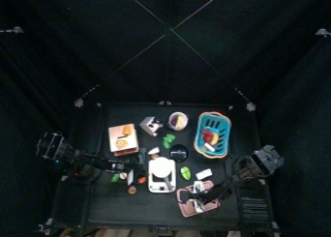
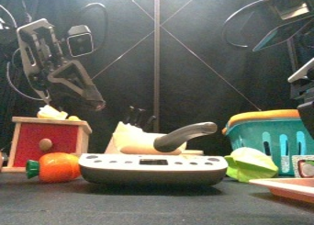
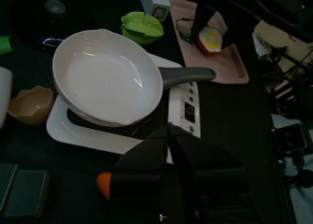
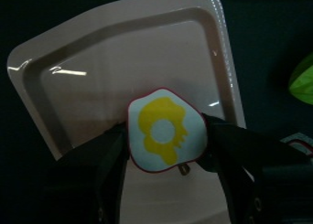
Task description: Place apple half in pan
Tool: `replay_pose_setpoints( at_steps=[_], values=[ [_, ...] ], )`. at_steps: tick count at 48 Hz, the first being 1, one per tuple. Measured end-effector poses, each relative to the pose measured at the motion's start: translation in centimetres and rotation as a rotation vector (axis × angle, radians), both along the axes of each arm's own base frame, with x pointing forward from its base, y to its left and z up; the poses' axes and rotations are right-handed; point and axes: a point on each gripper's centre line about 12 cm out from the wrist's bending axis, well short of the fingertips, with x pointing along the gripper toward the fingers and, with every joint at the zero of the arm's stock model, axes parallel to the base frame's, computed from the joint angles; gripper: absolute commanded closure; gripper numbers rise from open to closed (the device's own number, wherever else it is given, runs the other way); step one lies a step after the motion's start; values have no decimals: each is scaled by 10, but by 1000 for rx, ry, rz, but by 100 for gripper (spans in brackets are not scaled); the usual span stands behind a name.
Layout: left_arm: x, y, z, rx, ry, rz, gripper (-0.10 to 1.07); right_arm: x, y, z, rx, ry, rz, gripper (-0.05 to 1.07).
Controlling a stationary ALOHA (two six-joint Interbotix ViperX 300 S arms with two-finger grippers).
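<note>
Apple half: sitting on the pink tray [image 4: 110, 81], cut face [image 4: 159, 130] up, between the right pincer [image 4: 166, 150] jaws.
Right pincer: spread around the apple half; whether it is gripping yet, I cannot tell.
Pan: the white pan [image 3: 108, 77] is lying empty on its cooktop [image 3: 184, 104].
Progress: pickup underway; lift, carry and drop remaining.
Left pincer: hanging closed [image 3: 167, 159] near the pan's handle side.
Room: the tray's raised rim and pan handle [image 3: 186, 75] are crowding the counter path.
</note>
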Motion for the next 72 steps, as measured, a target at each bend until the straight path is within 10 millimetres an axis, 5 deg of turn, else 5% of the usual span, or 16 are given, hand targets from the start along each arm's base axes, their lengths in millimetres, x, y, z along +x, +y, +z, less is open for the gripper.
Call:
replay_pose_setpoints(
  at_steps=[8,18,34,50,61,72],
  values=[
    [0,0,0,1,0,-1,48,6,-4,6,-8,-28,4,37],
    [-4,4,14,5,-47,4,48,29,-25,42,4,-152,-33,37],
    [-27,30,37,120,-150,1,48,73,-96,81,-21,-303,-197,37],
    [-47,43,36,128,-163,45,48,112,-144,74,101,-391,-381,37],
    [-53,46,35,98,-163,80,48,133,-148,66,132,-407,-409,37],
    [-57,48,60,91,-284,97,48,143,-147,52,127,-385,-410,37]
  ],
)
